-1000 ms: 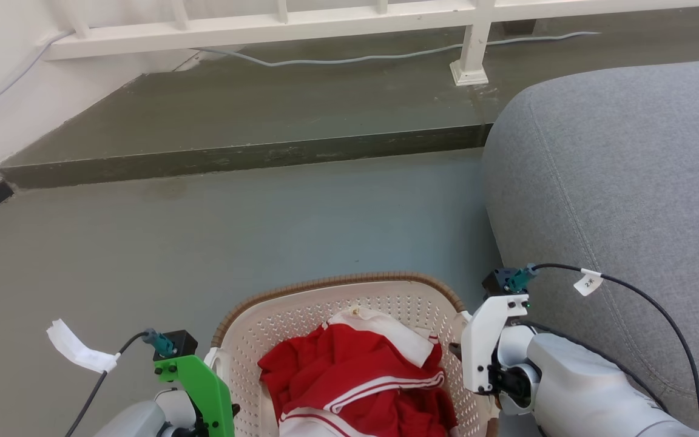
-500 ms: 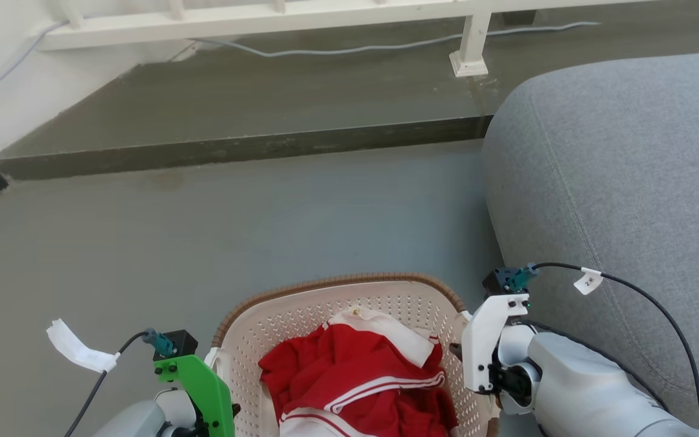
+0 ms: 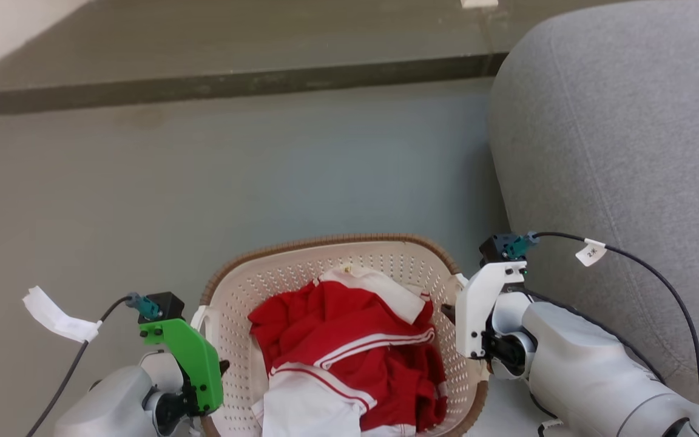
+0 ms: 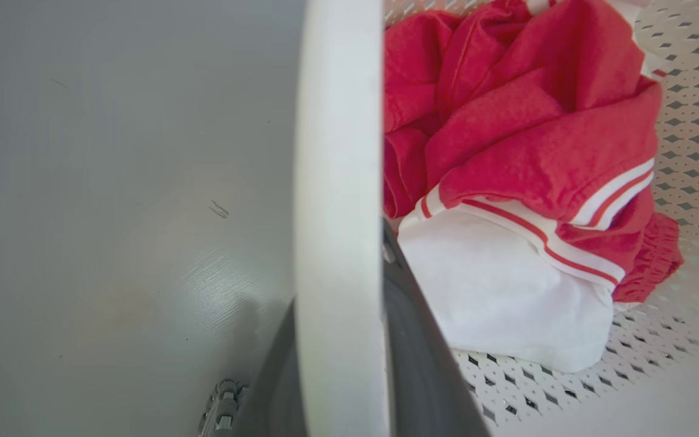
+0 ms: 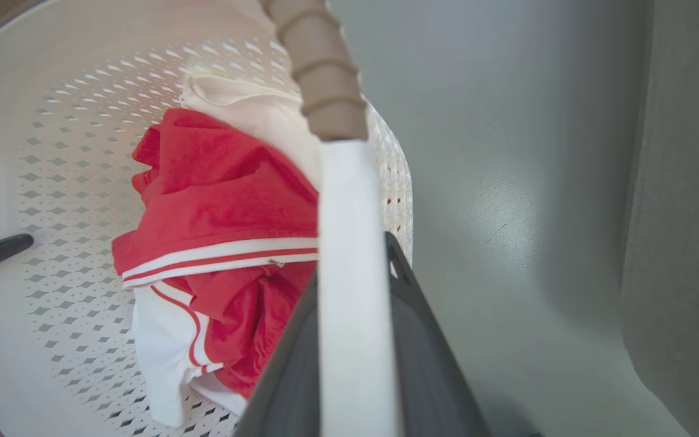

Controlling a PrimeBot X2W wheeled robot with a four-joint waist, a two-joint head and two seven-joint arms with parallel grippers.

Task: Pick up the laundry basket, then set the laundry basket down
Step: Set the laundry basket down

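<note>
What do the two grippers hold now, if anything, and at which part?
Both hold the laundry basket: the left gripper clamps its left side handle, the right gripper its right side handle.

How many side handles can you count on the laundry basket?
2: the left handle, clamped in the left gripper, and the right handle, clamped in the right gripper, on opposite sides of the laundry basket. None looks hidden.

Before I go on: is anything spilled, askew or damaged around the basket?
Nothing stands out. The basket looks intact, the left gripper and right gripper each clamp a handle, and the clothes lie inside, none on the floor.
</note>
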